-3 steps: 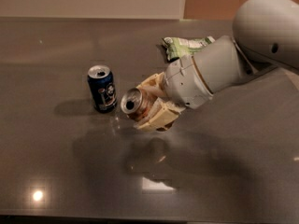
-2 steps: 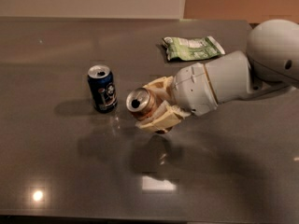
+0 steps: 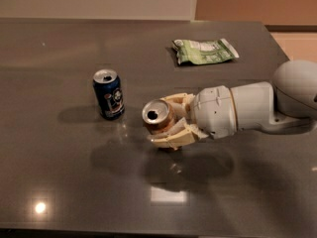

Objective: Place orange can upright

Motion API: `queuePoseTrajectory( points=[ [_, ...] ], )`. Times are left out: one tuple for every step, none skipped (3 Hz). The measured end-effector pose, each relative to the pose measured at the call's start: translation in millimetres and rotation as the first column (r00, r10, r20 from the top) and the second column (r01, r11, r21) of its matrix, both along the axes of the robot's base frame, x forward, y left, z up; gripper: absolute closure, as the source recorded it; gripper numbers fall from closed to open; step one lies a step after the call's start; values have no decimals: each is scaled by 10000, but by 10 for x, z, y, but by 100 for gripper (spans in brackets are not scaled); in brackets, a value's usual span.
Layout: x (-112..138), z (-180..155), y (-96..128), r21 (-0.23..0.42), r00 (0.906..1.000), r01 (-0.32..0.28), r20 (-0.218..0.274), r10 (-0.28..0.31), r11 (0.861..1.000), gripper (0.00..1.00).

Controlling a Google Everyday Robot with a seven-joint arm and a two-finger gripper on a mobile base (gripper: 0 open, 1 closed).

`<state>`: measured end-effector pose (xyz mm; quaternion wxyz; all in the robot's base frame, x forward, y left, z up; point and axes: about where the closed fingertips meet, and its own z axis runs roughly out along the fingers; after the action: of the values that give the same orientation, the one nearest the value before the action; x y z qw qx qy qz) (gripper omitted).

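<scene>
The orange can (image 3: 157, 118) is held in my gripper (image 3: 171, 120) above the middle of the dark table (image 3: 59, 177). It is tilted, nearly upright, with its silver top facing the camera. The cream fingers (image 3: 174, 139) close around the can's body from the back and front. The arm reaches in from the right. The can casts a shadow on the table below it, so it is off the surface.
A dark blue can (image 3: 108, 93) with a white label stands upright just left of the gripper. A green snack bag (image 3: 204, 51) lies flat at the back right. The table's right edge runs behind the arm.
The arm has dropped lower and stretched out more level from the right. The orange can stays held in the gripper at about the same spot. The green bag is now uncovered.
</scene>
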<state>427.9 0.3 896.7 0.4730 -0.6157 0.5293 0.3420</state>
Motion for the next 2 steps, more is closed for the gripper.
queuePoseTrajectory(
  points=[
    [-50,-11,-94,835,9980,460,-464,-422,9954,100],
    [-74,-27,-188,1348,9908,988,-1056,-848,9859,82]
  ],
)
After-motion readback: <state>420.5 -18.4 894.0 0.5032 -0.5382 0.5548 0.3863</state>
